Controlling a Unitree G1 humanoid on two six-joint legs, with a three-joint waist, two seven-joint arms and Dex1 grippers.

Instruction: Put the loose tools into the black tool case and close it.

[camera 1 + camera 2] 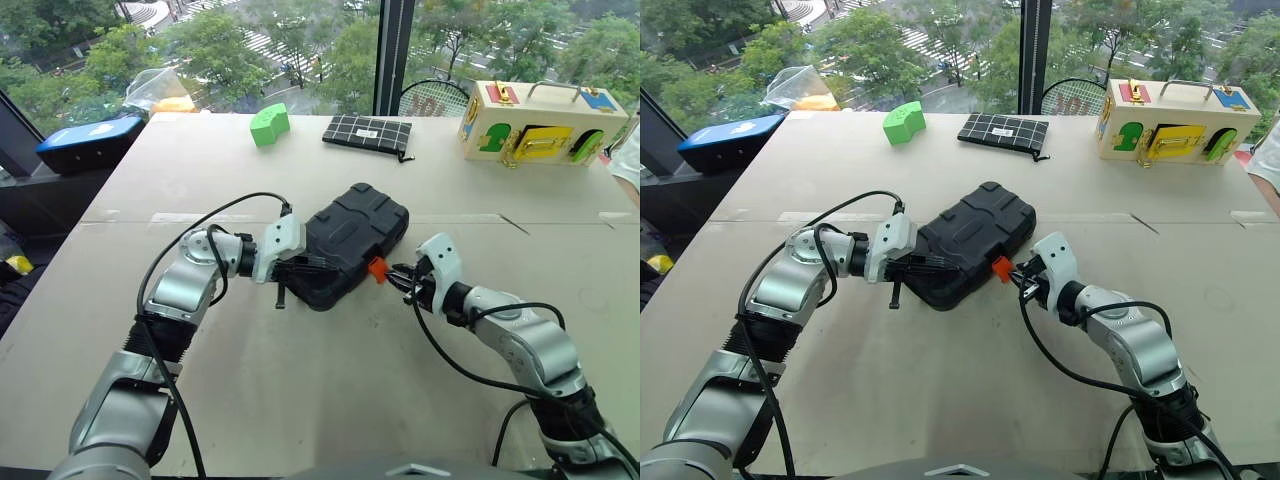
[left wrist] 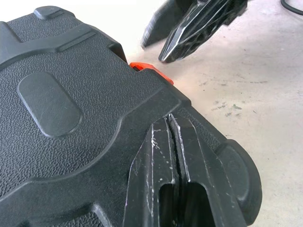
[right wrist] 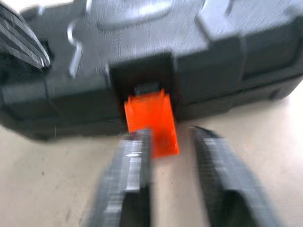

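Observation:
The black tool case point(image 1: 355, 235) lies in the middle of the table with its ribbed lid facing up. Its small orange latch point(image 1: 377, 268) sticks out from the near side, and the right wrist view has this latch point(image 3: 151, 123) hanging loose below its recess. My left gripper point(image 2: 171, 120) is shut, its tips resting on the lid's near corner. My right gripper point(image 3: 170, 135) sits just in front of the latch with its fingers a little apart; one finger point(image 3: 137, 151) overlaps the latch's edge. The loose tools are out of view.
At the back of the table are a green block point(image 1: 269, 124), a black white-gridded pouch point(image 1: 367, 132) and a wooden box with coloured locks point(image 1: 540, 122). A blue-lidded dark box point(image 1: 90, 143) sits off the far left corner. A person's sleeve point(image 1: 630, 150) shows at the right edge.

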